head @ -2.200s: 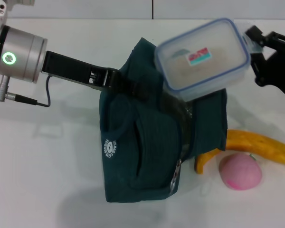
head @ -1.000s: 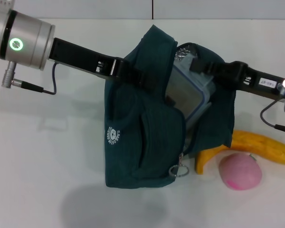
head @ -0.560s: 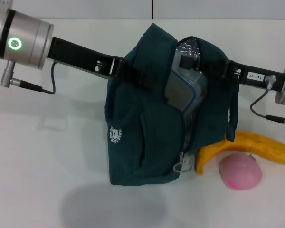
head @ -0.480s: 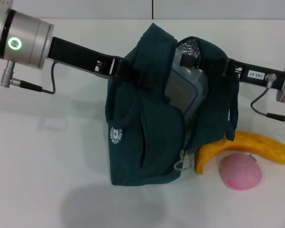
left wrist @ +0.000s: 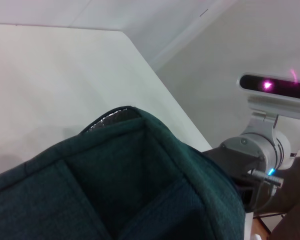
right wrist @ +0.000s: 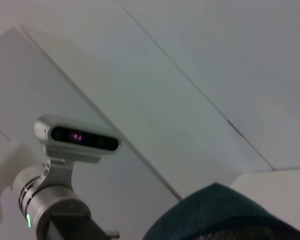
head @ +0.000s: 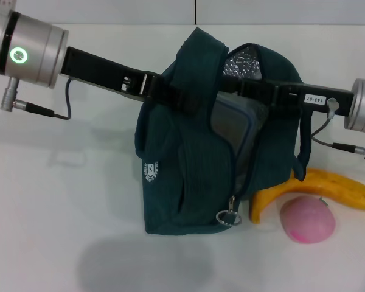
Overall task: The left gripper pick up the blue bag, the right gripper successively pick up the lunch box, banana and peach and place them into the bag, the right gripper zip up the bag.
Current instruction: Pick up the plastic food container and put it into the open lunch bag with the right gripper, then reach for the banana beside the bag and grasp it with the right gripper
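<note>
The blue bag point(head: 182, 176) hangs upright over the table, its mouth open and silver lining showing at the top. My left gripper point(head: 170, 97) reaches in from the upper left and is shut on the bag's upper edge. The lunch box point(head: 234, 125) stands on end inside the bag, partly covered by fabric. My right gripper point(head: 231, 91) reaches in from the right, its tip in the bag's mouth just above the lunch box. The banana point(head: 331, 185) and the peach point(head: 308, 219) lie on the table right of the bag. Both wrist views show teal bag fabric point(left wrist: 140, 190) point(right wrist: 225, 215).
The zipper's metal ring pull point(head: 226, 216) dangles at the bag's lower front. One bag handle point(head: 303, 152) hangs loose under the right arm. The white table point(head: 61, 213) spreads to the left and front of the bag.
The lunch box, first held above the bag by my right gripper, has gone down into the bag. The right arm has levelled out across the bag's mouth. The bag shifted slightly toward the back.
</note>
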